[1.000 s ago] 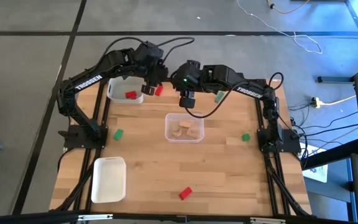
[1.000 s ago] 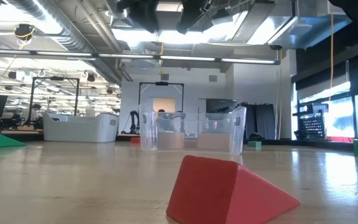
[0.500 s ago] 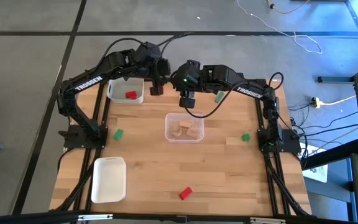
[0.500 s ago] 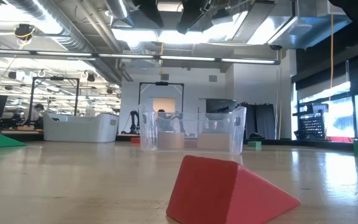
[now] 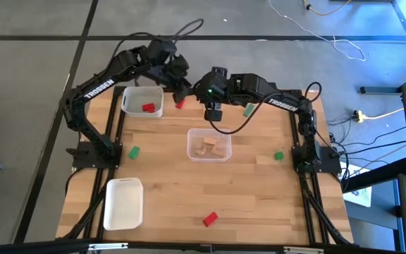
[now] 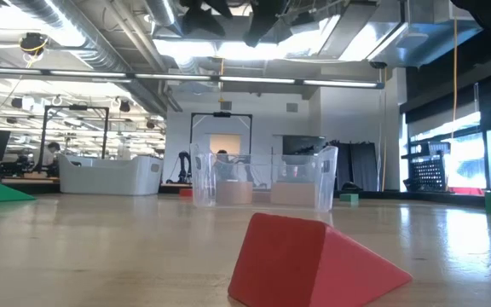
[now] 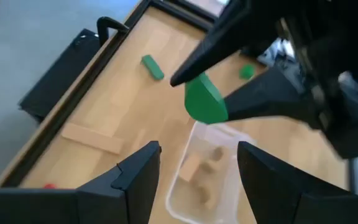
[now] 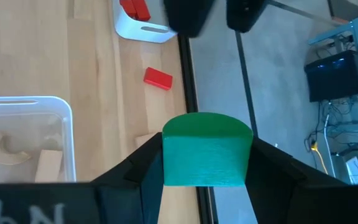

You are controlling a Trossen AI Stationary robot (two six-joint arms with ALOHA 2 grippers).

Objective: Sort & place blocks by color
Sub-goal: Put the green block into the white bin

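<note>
Green block (image 8: 207, 157) — clamped between the fingers of the right gripper (image 5: 213, 113), above the clear tray (image 5: 192, 152) — left gripper (image 5: 182, 90) spread, empty.

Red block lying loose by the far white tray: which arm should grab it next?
Left. The left hand hangs open and empty close by the small red wooden block, beside the white plastic tray. The right hand is shut on a green half-round block.

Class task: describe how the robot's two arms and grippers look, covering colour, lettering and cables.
Both arms are black and jointed, with white TROSSEN lettering and black cables looping off them. The left gripper and right gripper each have two dark, angular fingers.
</note>
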